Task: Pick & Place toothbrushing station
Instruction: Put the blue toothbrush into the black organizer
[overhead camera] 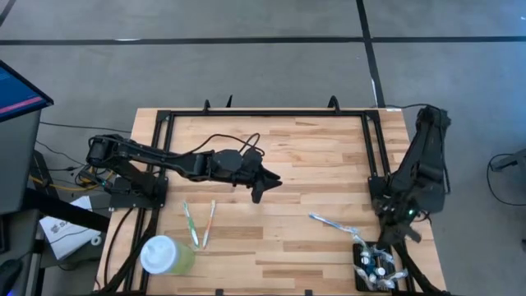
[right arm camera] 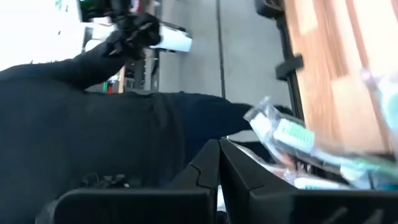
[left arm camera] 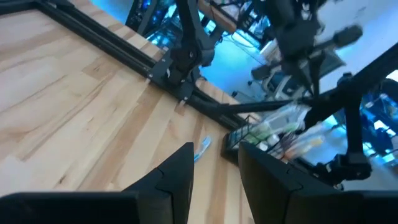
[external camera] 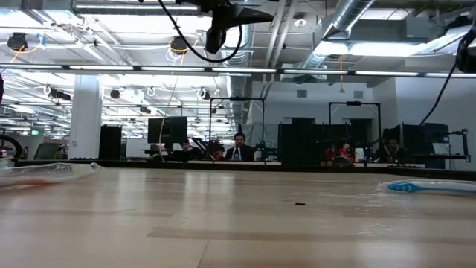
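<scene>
The toothbrushing station (overhead camera: 374, 267), a small black holder with several wrapped toothbrushes standing in it, sits at the table's near right corner; the left wrist view also shows the station (left arm camera: 235, 142). My right gripper (right arm camera: 219, 144) is shut and hovers just beside the station (overhead camera: 391, 240), above it, with nothing between its fingers. A wrapped toothbrush (right arm camera: 292, 134) sticks up close in front of it. My left gripper (overhead camera: 261, 187) hangs open over the middle of the table, its fingers (left arm camera: 177, 171) holding nothing.
A wrapped blue toothbrush (overhead camera: 333, 224) lies on the table left of the station. Two more toothbrushes (overhead camera: 199, 224) lie near the left, beside a pale green cup with a white lid (overhead camera: 164, 255). A black frame (overhead camera: 267, 113) borders the wooden table.
</scene>
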Robot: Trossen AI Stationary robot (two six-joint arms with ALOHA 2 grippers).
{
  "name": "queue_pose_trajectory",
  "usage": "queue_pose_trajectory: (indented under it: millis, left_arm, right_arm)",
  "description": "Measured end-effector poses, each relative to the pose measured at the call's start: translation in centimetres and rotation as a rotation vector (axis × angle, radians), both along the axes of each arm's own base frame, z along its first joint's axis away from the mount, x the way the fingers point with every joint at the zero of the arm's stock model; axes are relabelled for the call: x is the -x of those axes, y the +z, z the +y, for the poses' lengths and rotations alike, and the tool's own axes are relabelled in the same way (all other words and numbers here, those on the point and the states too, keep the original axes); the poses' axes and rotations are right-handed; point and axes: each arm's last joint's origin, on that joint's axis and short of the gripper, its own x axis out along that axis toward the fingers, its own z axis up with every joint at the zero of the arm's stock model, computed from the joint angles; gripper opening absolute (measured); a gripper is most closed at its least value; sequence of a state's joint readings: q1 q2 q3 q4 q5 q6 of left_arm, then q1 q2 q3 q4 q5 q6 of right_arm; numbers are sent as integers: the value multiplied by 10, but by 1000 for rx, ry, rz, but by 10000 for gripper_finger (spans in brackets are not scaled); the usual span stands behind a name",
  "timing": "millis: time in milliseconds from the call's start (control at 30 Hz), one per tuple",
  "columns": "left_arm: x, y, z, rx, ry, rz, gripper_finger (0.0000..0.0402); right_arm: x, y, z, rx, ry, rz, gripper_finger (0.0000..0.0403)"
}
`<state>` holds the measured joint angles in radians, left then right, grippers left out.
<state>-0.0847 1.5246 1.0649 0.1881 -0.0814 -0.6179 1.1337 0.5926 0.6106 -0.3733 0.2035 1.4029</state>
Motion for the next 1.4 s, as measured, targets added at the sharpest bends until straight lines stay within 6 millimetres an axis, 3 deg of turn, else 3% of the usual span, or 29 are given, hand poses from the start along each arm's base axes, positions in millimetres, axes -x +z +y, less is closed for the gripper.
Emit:
queue_pose_trajectory:
  millis: [267,867,1400]
  left_arm:
    - [0,1,-4,-3,-12,-9,121]
    - [2,1,-22,-29,4,-17,121]
    - [2,1,-21,-31,12,-17,121]
  right_arm:
    - [1,-10,17,-30,-19,170,1]
    - [8,-23,11,13,-136,352,0]
    - [17,-26,11,28,-130,419,0]
